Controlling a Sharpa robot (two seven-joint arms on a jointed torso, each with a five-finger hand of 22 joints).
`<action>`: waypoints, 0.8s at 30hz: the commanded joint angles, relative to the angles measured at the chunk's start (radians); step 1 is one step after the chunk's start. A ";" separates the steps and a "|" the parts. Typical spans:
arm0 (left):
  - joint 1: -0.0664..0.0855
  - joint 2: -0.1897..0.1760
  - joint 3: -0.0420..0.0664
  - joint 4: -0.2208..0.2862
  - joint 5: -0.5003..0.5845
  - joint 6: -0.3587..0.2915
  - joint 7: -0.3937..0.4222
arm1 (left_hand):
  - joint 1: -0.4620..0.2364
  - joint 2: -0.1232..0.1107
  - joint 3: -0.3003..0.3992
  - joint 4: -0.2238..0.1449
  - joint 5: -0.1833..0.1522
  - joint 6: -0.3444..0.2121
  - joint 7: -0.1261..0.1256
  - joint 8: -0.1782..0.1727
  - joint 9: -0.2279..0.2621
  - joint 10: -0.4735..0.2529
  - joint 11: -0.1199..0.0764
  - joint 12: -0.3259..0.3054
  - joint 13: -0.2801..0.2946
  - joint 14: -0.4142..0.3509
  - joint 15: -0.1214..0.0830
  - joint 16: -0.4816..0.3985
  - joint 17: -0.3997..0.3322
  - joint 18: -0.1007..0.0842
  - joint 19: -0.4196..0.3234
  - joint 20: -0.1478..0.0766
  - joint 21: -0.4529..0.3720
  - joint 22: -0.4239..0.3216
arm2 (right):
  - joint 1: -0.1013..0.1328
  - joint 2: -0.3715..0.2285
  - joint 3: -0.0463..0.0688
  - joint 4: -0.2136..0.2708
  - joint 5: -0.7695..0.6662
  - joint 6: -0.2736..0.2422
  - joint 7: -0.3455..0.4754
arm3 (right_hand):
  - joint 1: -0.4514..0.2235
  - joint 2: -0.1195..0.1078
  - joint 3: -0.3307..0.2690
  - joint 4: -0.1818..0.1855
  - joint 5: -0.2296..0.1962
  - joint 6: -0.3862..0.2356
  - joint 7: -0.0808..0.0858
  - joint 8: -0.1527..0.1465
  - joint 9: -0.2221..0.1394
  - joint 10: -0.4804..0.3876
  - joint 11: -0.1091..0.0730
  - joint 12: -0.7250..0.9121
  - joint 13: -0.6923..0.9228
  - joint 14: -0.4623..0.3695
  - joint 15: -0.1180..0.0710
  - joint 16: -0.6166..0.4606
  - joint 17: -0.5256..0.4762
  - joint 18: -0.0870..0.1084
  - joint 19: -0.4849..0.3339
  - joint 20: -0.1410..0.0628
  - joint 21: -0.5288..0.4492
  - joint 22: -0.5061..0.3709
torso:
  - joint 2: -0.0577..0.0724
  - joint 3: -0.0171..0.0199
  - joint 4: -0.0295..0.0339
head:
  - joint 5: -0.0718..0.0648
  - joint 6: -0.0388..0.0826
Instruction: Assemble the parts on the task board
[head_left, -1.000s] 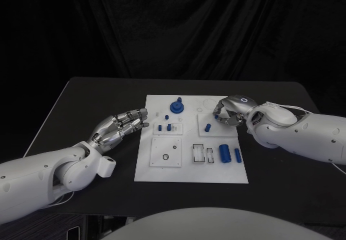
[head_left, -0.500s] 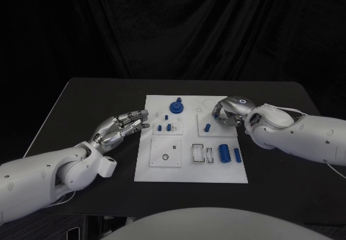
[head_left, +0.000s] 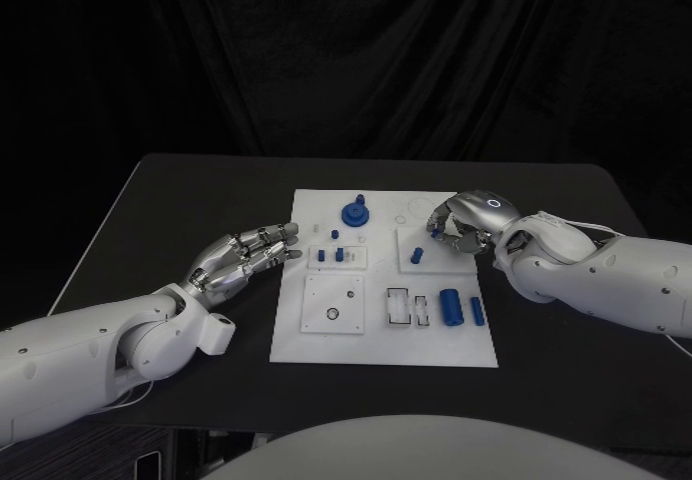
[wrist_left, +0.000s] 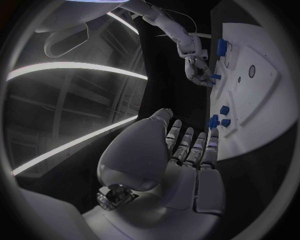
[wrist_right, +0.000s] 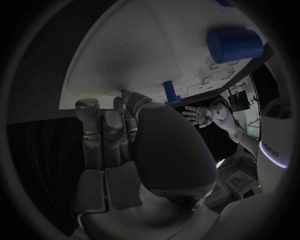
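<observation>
Nearest to me on the white task board (head_left: 382, 335), I see a bare stretch at the near edge, then a square plate with a small round hole (head_left: 332, 304) on its left side and, to the right of it, two rectangular slots (head_left: 405, 307) with a fat blue cylinder (head_left: 450, 304) and a slimmer blue pin (head_left: 476, 310) lying just beside them. My left hand (head_left: 240, 259) hovers over the black table (head_left: 173, 200) just beside the board's left edge, well above the table top, its fingers (wrist_left: 187, 145) stretched out and a little apart towards the board, with nothing in it. Just past those fingertips, in the left wrist view, two small blue blocks (head_left: 330, 256) stand on a raised white plate. Across the board at about the same depth, a short blue peg (head_left: 415, 254) stands upright in another raised plate. My right hand (head_left: 464, 224) sits over that plate's far edge, curled down, and pinches a small blue pin (wrist_right: 169, 92) at its fingertips; from the right wrist view the pin points up against the board's underside-looking edge, and I cannot tell whether its tip touches the board. Farthest off, near the board's far edge, a blue round gear-like part with a stem (head_left: 353, 211) stands upright, well apart from both hands, with a pale ring outline (head_left: 418, 209) to its right.
</observation>
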 joint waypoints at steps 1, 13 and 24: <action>-0.003 0.002 0.001 -0.001 0.007 0.018 0.112 | 0.000 0.008 0.002 -0.007 0.005 0.000 0.003 0.002 -0.001 -0.008 -0.002 -0.003 -0.001 -0.003 0.003 0.001 0.000 -0.013 0.002 -0.001 0.001 -0.002 | 0.002 -0.008 0.004 0.020 -0.007 -0.066 0.013 | -0.007 -0.008 0.008 0.001 -0.010 0.000 0.008 -0.004 0.003 0.009 0.000 -0.010 0.000 0.003 -0.004 -0.004 -0.002 -0.007 0.001 -0.004 0.005 0.088 | 0.000 0.0001 -0.0010 | 0.002 0.000; -0.005 0.013 0.001 -0.011 0.007 0.017 0.105 | -0.001 0.009 0.003 -0.009 0.000 -0.002 0.006 0.002 -0.002 -0.014 -0.003 -0.006 -0.001 -0.005 0.004 0.001 0.000 -0.014 0.001 -0.001 0.000 -0.006 | 0.068 -0.045 0.008 0.099 -0.007 -0.022 -0.032 | -0.031 -0.017 0.024 0.015 -0.050 -0.007 0.008 -0.011 0.018 0.006 0.004 -0.035 -0.004 0.001 -0.001 -0.011 -0.009 -0.007 -0.002 -0.001 -0.005 0.085 | -0.001 -0.0004 0.0007 | 0.002 0.000; -0.006 0.021 0.001 -0.017 0.007 0.019 0.104 | -0.002 0.011 0.005 -0.010 -0.002 -0.005 0.007 0.002 -0.003 -0.018 -0.002 -0.008 -0.002 -0.008 0.005 -0.001 0.000 -0.015 -0.002 -0.001 -0.001 -0.012 | 0.084 -0.064 0.003 0.249 -0.007 0.083 -0.052 | -0.044 -0.024 0.023 0.022 -0.070 -0.008 0.008 -0.012 0.026 0.007 0.006 -0.047 -0.007 0.003 0.002 -0.006 -0.004 -0.007 -0.002 0.002 -0.007 0.085 | 0.001 -0.0022 0.0032 | 0.017 0.000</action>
